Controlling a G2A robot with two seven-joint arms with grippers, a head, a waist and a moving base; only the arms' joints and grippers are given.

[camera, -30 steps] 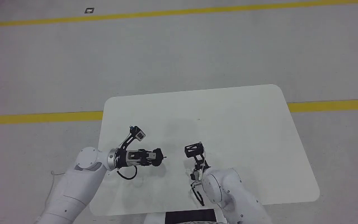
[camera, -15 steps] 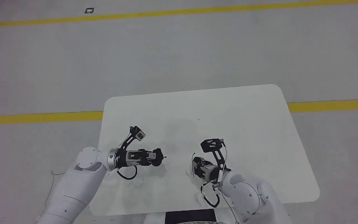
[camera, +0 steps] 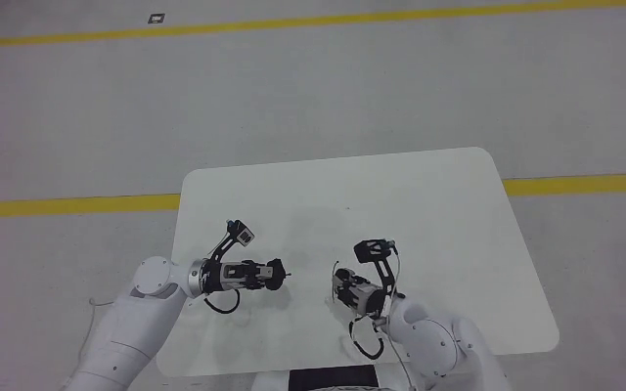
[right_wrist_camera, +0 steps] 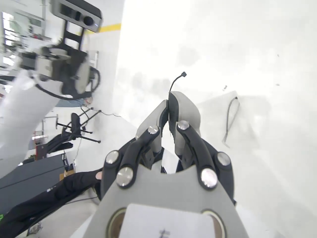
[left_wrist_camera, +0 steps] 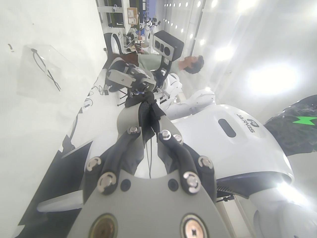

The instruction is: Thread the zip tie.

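Note:
A thin black zip tie point(right_wrist_camera: 177, 80) sticks out of my right gripper point(right_wrist_camera: 169, 97), which is shut on it; the tie's small square head points away from the fingertips. In the top view the right gripper point(camera: 338, 283) hangs over the near part of the white table point(camera: 440, 195), facing my left gripper point(camera: 282, 274) across a short gap. The left gripper point(left_wrist_camera: 146, 102) has its fingers pressed together, and I cannot make out anything between the dark pads. From the left wrist, the right gripper point(left_wrist_camera: 123, 79) shows just beyond the left fingertips.
A clear plastic bag point(left_wrist_camera: 27, 75) with spare black zip ties point(right_wrist_camera: 231, 115) lies flat on the table beside the grippers. The far half of the table is bare. The table's near edge runs close under both arms.
The right arm has swung its wrist to the right and turned the gripper, with the zip tie, toward the left gripper. The left arm has kept still.

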